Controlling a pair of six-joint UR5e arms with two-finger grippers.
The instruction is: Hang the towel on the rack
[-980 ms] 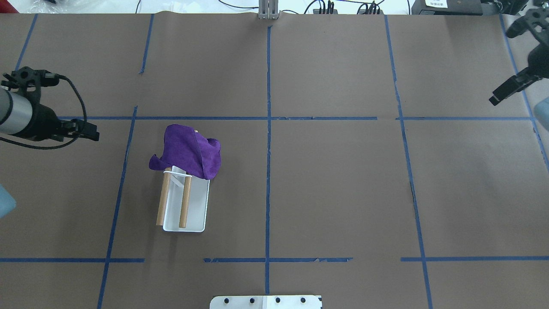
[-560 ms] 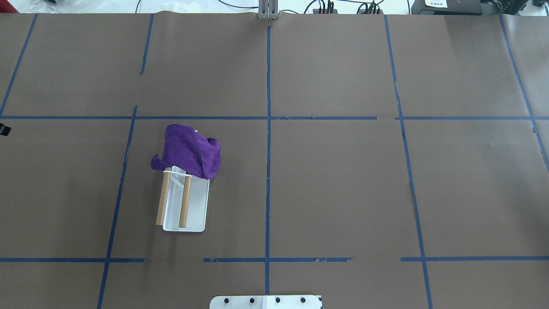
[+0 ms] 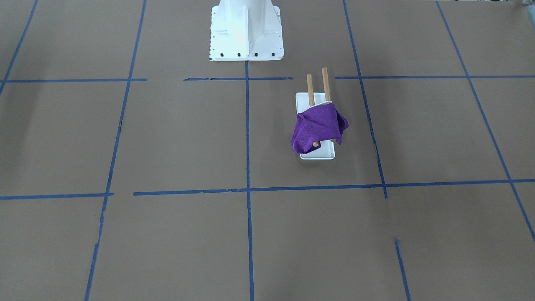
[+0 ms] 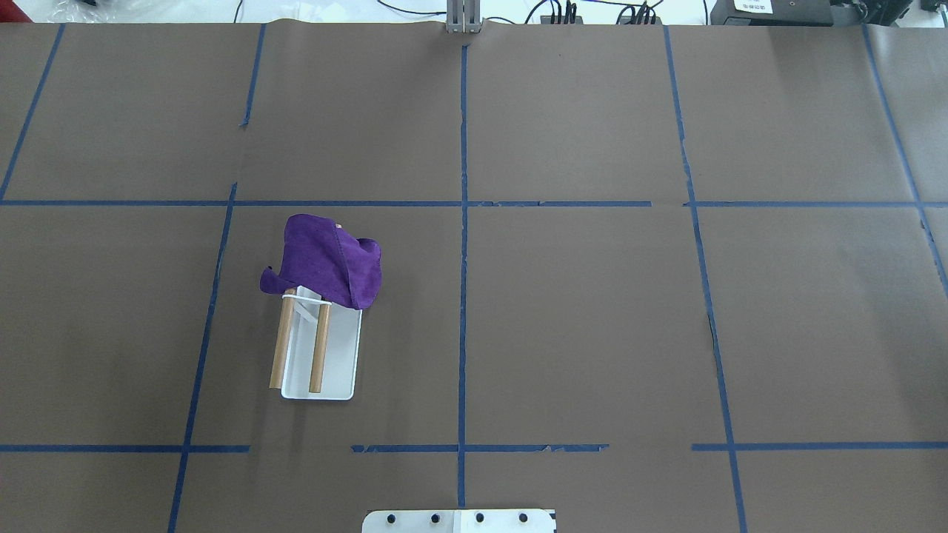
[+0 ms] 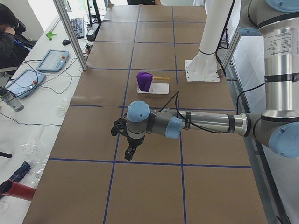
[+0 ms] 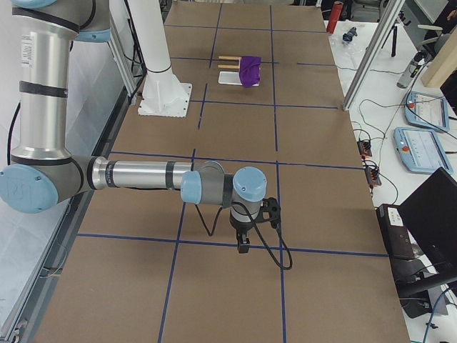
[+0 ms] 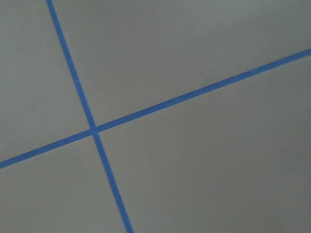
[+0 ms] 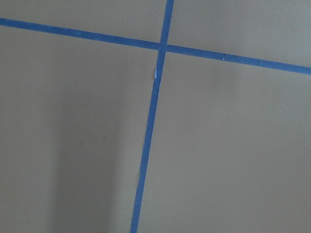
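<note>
The purple towel (image 4: 326, 259) lies bunched over the far end of the rack (image 4: 337, 355), covering part of its two wooden rods (image 4: 320, 348). It also shows in the front view (image 3: 317, 127), where the rods (image 3: 310, 90) stick out toward the robot. My left gripper (image 5: 131, 151) hangs over bare table far from the rack, seen only from the side. My right gripper (image 6: 244, 243) hangs likewise at the other end. I cannot tell whether either is open or shut. Both wrist views show only brown table and blue tape.
The white bolted robot pedestal (image 3: 245, 31) stands at the table's near edge (image 4: 459, 520). Blue tape lines (image 4: 463, 222) grid the brown table. Tablets (image 5: 51, 59) and a seated person (image 5: 7, 28) are beyond the table's far side.
Both arms have drawn out of the overhead view, the left arm off the left edge, the right off the right. The towel and rack have not moved.
</note>
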